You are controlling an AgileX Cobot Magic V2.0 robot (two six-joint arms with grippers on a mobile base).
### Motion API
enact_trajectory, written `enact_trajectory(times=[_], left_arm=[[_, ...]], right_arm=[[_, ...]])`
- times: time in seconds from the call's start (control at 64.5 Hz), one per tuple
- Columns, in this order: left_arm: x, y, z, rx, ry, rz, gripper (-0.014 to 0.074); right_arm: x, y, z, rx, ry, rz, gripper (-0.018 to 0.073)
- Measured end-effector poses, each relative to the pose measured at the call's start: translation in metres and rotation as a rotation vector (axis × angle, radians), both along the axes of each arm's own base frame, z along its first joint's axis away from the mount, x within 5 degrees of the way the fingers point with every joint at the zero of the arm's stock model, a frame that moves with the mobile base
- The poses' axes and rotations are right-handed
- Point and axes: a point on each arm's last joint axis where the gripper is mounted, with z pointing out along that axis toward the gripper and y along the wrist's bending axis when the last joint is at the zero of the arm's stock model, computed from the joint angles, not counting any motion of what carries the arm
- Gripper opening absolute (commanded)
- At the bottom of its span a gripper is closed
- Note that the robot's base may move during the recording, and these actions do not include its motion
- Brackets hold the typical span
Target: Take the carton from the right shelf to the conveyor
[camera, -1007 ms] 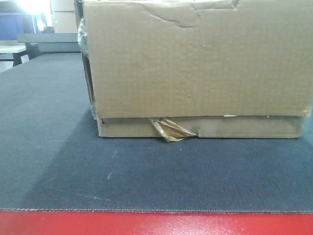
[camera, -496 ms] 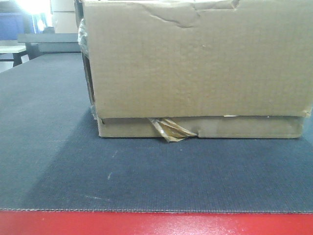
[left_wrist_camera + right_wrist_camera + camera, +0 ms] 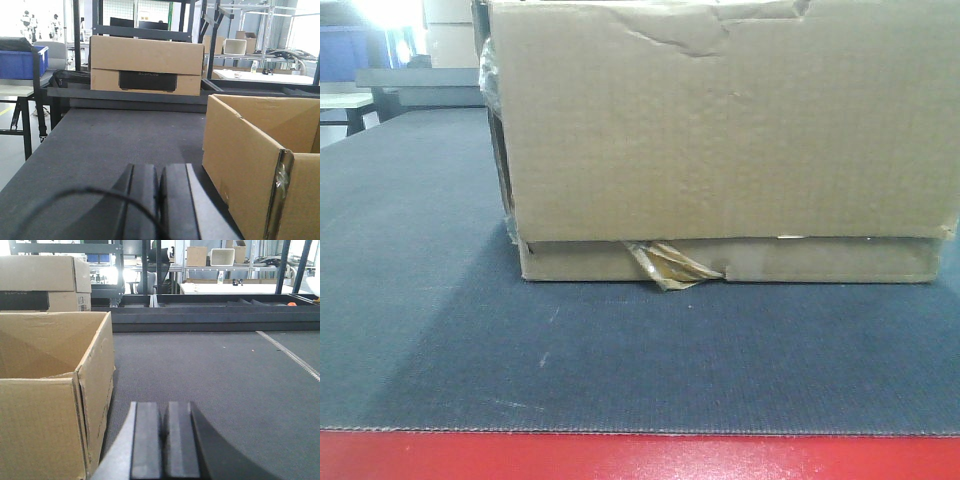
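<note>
Plainly, both the left gripper (image 3: pixel 159 200) and right gripper (image 3: pixel 164 440) are closed and empty, flanking the carton (image 3: pixel 720 140) on the conveyor (image 3: pixel 440 330).

Bkgd, left wrist view: black metal rack frame (image 3: pixel 95 20) w/ dark monitors on top, a second tan cardboard box with a black label panel (image 3: pixel 146 66) at the far end, blue plastic bin (image 3: pixel 22 61) on a grey side table at left, pale floor below. Right wrist view: white-topped workbench (image 3: pixel 235 288) and steel shelving w/ a white tray (image 3: pixel 222 256) behind a dark low rail. Strong white light from windows at rear, upper left in front view (image 3: pixel 390 12).
</note>
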Motion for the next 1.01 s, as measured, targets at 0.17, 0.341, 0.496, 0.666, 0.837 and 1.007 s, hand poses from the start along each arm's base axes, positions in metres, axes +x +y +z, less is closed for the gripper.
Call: enact_trajectory(times=[0.17, 0.341, 0.496, 0.666, 0.837, 1.007], left_arm=[[0.000, 0.000, 0.000, 0.000, 0.000, -0.001, -0.0006], [0.004, -0.001, -0.010, 0.079, 0.018, 0.023, -0.0006], [0.012, 0.000, -0.046, 0.091, 0.026, 0.069, -0.0006], [0.022, 0.000, -0.099, 0.063, 0.108, 0.069, -0.0006], [0.023, 0.001, -0.105, 0.060, 0.124, 0.077, -0.0006], [0.023, 0.001, -0.103, 0.062, 0.098, 0.085, -0.0006]], right_arm=[[0.000, 0.000, 0.000, 0.000, 0.000, 0.000, -0.0070], [0.000, 0.000, 0.000, 0.000, 0.000, 0.000, -0.0070], [0.000, 0.000, 0.000, 0.000, 0.000, 0.000, -0.0070], [0.000, 0.000, 0.000, 0.000, -0.002, 0.000, -0.0070], [0.000, 0.000, 0.000, 0.000, -0.004, 0.001, -0.0070], [0.000, 0.000, 0.000, 0.000, -0.004, 0.001, -0.0070]])
